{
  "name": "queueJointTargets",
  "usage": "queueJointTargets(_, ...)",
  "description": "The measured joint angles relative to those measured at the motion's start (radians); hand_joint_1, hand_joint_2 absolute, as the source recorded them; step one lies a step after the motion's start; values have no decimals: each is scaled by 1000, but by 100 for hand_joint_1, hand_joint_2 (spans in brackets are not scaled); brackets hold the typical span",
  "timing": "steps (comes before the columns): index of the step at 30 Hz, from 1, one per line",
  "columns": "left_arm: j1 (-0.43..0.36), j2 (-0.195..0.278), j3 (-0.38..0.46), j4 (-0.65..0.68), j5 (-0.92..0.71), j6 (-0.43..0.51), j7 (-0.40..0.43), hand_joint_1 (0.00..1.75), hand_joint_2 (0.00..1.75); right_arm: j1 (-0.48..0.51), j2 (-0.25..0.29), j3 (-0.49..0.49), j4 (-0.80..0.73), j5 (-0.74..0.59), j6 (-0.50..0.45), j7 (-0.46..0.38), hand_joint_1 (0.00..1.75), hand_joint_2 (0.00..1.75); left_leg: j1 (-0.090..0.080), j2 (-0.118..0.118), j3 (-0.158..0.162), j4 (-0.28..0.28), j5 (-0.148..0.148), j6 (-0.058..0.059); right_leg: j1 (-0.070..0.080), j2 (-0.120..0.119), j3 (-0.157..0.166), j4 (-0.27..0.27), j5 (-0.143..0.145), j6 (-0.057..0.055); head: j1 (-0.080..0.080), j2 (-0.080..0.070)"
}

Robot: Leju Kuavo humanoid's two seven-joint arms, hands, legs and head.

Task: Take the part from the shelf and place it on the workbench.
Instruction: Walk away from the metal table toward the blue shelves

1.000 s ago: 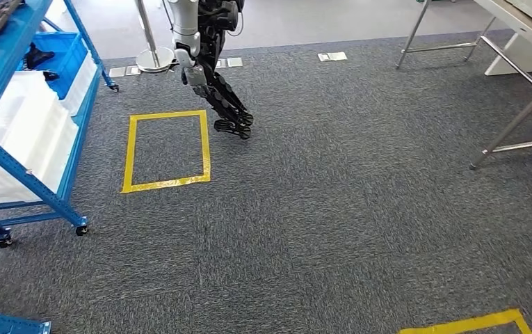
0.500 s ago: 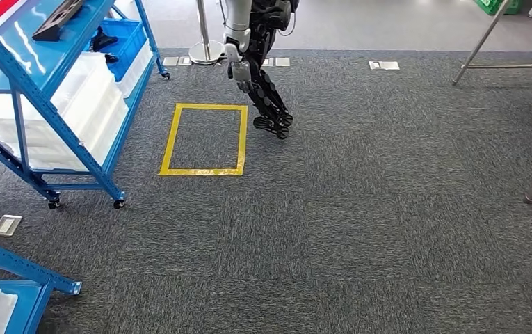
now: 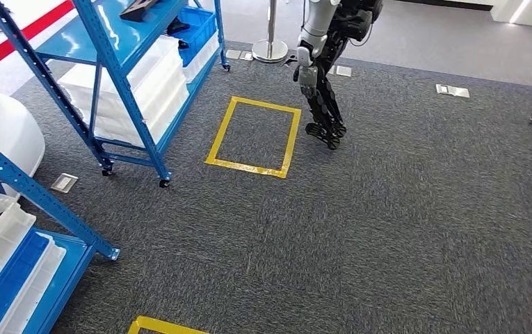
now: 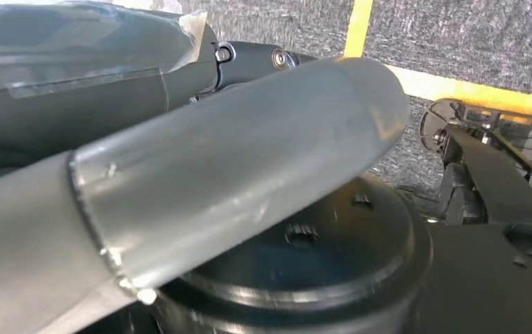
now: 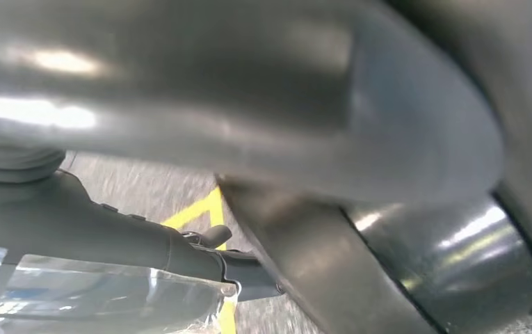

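My left hand [image 4: 235,174] hangs low. Wrist view: thick grey thumb close to the lens, a darker finger alongside it, grey carpet and a strip of yellow tape beyond. Can't tell whether the fingers are spread or curled; nothing seen in them.

My right hand [image 5: 249,104]: badly blurred, thumb across most of the frame, one dark finger beside it. Grip can't be told here either.

Head view, outward: grey carpet [image 3: 402,229] ahead. A yellow tape rectangle [image 3: 245,168] lies on it, ahead and a little left.

Far left stands a blue wheeled shelf rack [image 3: 127,104], with white bins [image 3: 131,90] on its lower levels. The part [image 3: 144,8], probably the dark flat piece, lies on the top shelf at the far edge of the frame, well apart from both hands.

A second blue rack [image 3: 12,181] stands near left. Another robot [image 3: 322,104] stands just right of the rectangle. A post base [image 3: 270,50] is far behind.
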Motion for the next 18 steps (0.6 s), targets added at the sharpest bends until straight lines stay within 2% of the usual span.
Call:
queueJointTargets(1, 0, 1, -1, 0, -4, -2, 2, 0, 0, 0, 0, 0, 0, -2, 2, 2, 0, 0, -1, -14, -1, 1, 0, -5, -1, 16, 23, -57, 23, 0, 0, 0)
queueJointTargets(2, -1, 2, -4, 0, -9, -5, 4, 0, 0, 0, 0, 1, 0, -4, 3, 6, 0, 0, -2, -24, -3, 2, 1, -11, 0, 27, 34, -91, 35, -5, -1, 0)
queueJointTargets(3, 0, 4, -9, 0, -14, -8, 8, 0, 0, 0, 0, 1, 0, -7, 4, 10, 0, 0, -3, -33, -6, 1, 2, -18, 3, 30, 38, -101, 37, -13, -2, 0)
queueJointTargets(5, 3, 8, -20, 1, -22, -13, 14, 0, 0, -2, 0, 0, 0, -11, 4, 17, 0, 0, 0, -46, -13, -2, 6, -30, 5, 10, 40, -104, 43, -30, -2, 0)
queueJointTargets(6, 4, 11, -23, 1, -24, -15, 16, 0, 0, -3, 1, 0, -1, -12, 4, 19, 0, 0, 0, -34, -19, 7, 0, -35, 3, 0, 41, -106, 47, -37, -2, 0)
queueJointTargets(7, 4, 13, -26, 2, -27, -16, 17, 0, 0, -3, 2, 0, -1, -14, 4, 20, 0, 0, 0, -9, -32, 32, -18, -38, 0, -13, 40, -108, 50, -44, -5, 0)
queueJointTargets(9, 2, 17, -34, 2, -33, -21, 19, 0, 0, 0, 4, 0, -2, -20, 2, 21, 0, 0, -2, 58, -80, 138, -83, -43, 2, -40, 40, -110, 51, -52, -13, 0)
queueJointTargets(10, 2, 19, -39, 2, -37, -25, 19, 0, 0, 4, 5, 0, -2, -24, 0, 22, 0, 0, -1, 78, -110, 205, -114, -45, 5, -57, 40, -109, 50, -55, -15, 0)
queueJointTargets(11, 2, 23, -45, 2, -43, -30, 19, 0, 0, 7, 5, 0, -2, -29, -4, 24, 0, 0, 0, 87, -132, 254, -132, -46, 8, -73, 40, -109, 48, -57, -15, 0)
queueJointTargets(12, 2, 25, -49, 2, -48, -35, 19, 0, 0, 9, 5, 0, -2, -33, -8, 27, 0, 0, 1, 92, -140, 274, -131, -47, 10, -89, 41, -109, 47, -59, -15, 0)
queueJointTargets(13, 2, 28, -54, 2, -53, -38, 19, 0, 0, 9, 5, -1, -2, -36, -11, 29, 0, 0, 2, 98, -127, 253, -113, -48, 10, -103, 42, -109, 45, -61, -15, 0)
queueJointTargets(14, 3, 31, -59, 2, -57, -41, 19, 0, 0, 9, 5, -1, -2, -39, -14, 30, 0, 0, 3, 110, -96, 198, -82, -47, 10, -116, 44, -109, 43, -61, -16, 0)
queueJointTargets(16, 0, 35, -68, 2, -61, -45, 19, 0, 0, 9, 5, -1, -2, -41, -17, 31, 0, 0, 0, 156, -25, 70, -36, -44, 16, -138, 49, -108, 37, -57, -16, 0)
queueJointTargets(17, -3, 36, -71, 2, -61, -47, 19, 0, 0, 9, 5, -2, -2, -42, -17, 32, 0, 0, -2, 171, -6, 32, -27, -40, 20, -147, 50, -107, 33, -54, -15, 0)
queueJointTargets(18, -4, 38, -73, 2, -62, -48, 19, 0, 0, 9, 5, -2, -2, -43, -17, 32, 0, 0, -6, 176, 0, 16, -28, -35, 24, -157, 52, -108, 31, -49, -13, 0)
